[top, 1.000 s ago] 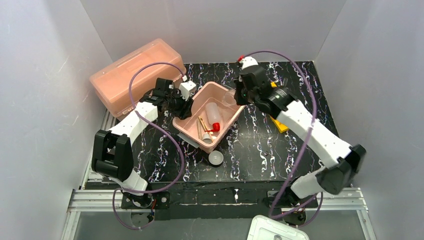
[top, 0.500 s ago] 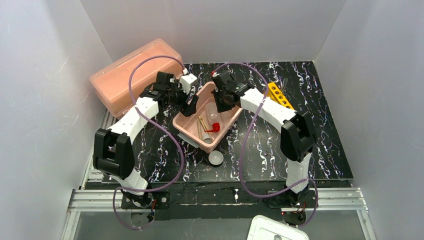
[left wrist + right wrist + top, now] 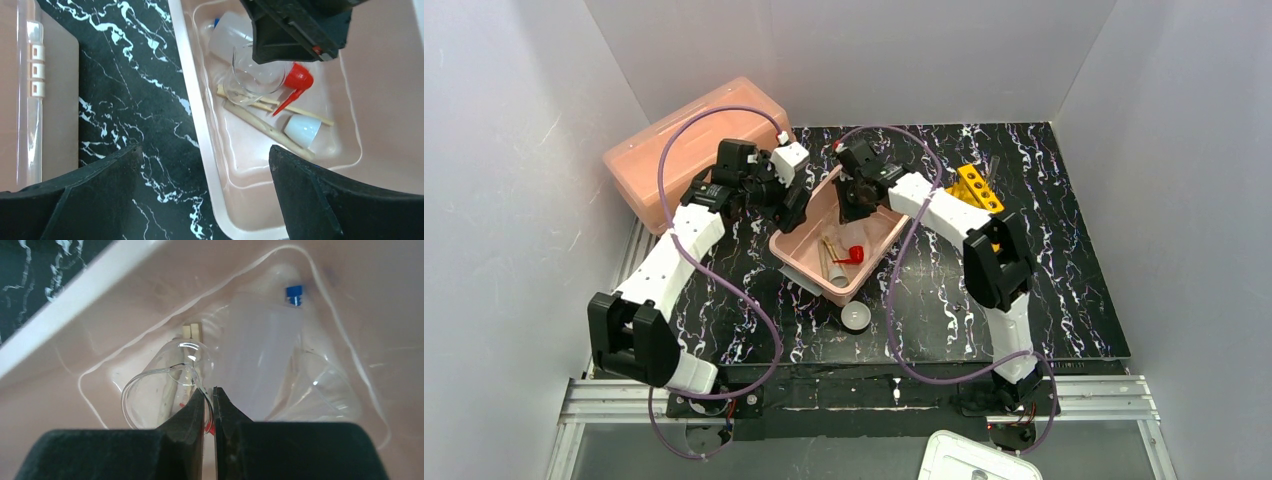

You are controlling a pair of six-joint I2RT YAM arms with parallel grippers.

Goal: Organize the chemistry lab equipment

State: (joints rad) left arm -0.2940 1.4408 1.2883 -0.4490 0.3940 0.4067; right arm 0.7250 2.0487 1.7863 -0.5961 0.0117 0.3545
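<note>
- Left pincer (image 3: 204,150) spread wide over the pink tub's (image 3: 192,97) left rim, holding nothing.
- Inside the tub, right pincer (image 3: 209,390) pinches the clear beaker's (image 3: 150,400) rim. Thin grip, so it could slip and crack on the sticks (image 3: 260,125) below.
- Yellow rack (image 3: 974,185) sits right of the tub.

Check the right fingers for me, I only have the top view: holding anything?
Observer: Yes, right fingers are shut on the rim of a clear beaker, over the pink tub.
Operator: And the other arm?
Observer: Left fingers open, empty, one on each side of the tub's wall.
Operator: What's under the beaker?
Observer: Wooden sticks, with the squeeze bottle lying alongside.
</note>
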